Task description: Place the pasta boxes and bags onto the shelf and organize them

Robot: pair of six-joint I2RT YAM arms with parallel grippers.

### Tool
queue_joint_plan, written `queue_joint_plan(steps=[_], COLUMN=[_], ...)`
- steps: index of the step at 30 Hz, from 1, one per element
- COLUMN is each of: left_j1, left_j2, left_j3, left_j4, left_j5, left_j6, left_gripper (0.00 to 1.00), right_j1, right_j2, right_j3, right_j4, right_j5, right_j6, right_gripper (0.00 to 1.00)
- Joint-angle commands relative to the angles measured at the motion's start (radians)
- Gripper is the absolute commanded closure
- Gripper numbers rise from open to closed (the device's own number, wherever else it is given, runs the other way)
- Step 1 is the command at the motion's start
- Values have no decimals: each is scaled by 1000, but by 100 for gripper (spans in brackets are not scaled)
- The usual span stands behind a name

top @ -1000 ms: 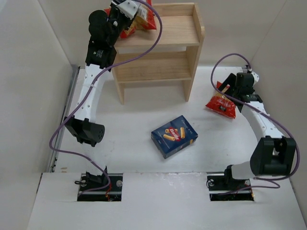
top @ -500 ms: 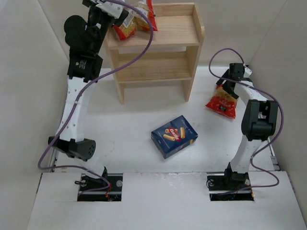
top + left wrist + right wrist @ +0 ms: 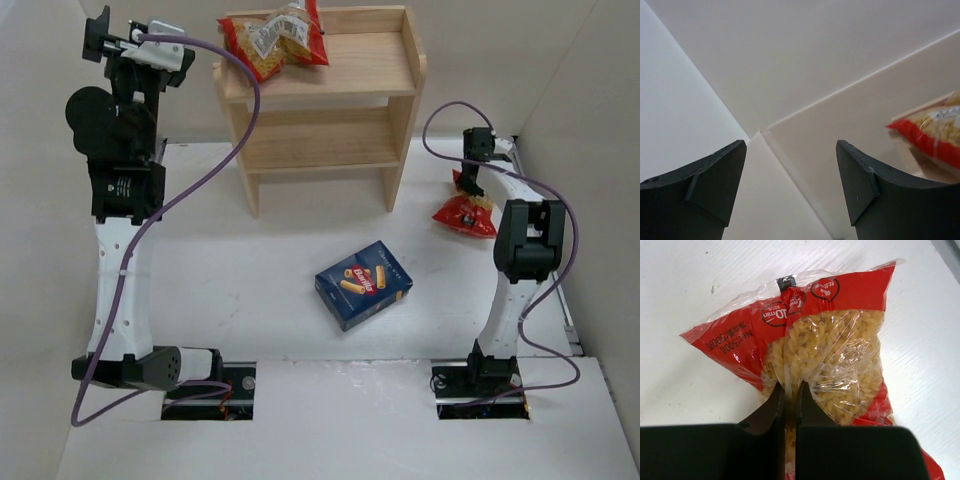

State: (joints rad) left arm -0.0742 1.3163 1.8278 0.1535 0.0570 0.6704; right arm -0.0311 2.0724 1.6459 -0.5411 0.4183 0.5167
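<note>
One red bag (image 3: 270, 40) of yellow pasta lies on the top tier of the wooden shelf (image 3: 330, 110), at its left end. My left gripper (image 3: 105, 40) is raised well left of the shelf, open and empty (image 3: 790, 185); the bag (image 3: 935, 135) shows at the right edge of the left wrist view. A second red bag (image 3: 462, 215) lies on the table right of the shelf. My right gripper (image 3: 469, 183) is down on it, shut on a fold of its clear film (image 3: 790, 395) over the pasta (image 3: 835, 345). The dark blue pasta box (image 3: 363, 284) lies flat mid-table.
White walls close in the table on the left, back and right. The shelf's lower tier (image 3: 315, 150) holds nothing. A metal rail (image 3: 140, 215) runs along the table's left edge. Both arm bases sit at the near edge.
My left gripper opened, left the bag on the top tier and drew back to the left. My right gripper came down on the second bag and shut on its film.
</note>
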Motion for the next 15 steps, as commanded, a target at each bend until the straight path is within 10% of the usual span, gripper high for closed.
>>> queue_joint_plan(steps=[1, 15], left_j1=[43, 216], left_j2=[-61, -331], left_j3=[-79, -541], left_j4=[35, -9], left_j5=[-63, -126], left_j6=[-23, -207], left_gripper=[29, 29], right_j1=[-2, -66], right_j2=[-6, -719], right_j3=[-110, -157], right_j4=[-33, 150], right_j5=[-116, -49], right_j6=[60, 56], right_gripper=[100, 100])
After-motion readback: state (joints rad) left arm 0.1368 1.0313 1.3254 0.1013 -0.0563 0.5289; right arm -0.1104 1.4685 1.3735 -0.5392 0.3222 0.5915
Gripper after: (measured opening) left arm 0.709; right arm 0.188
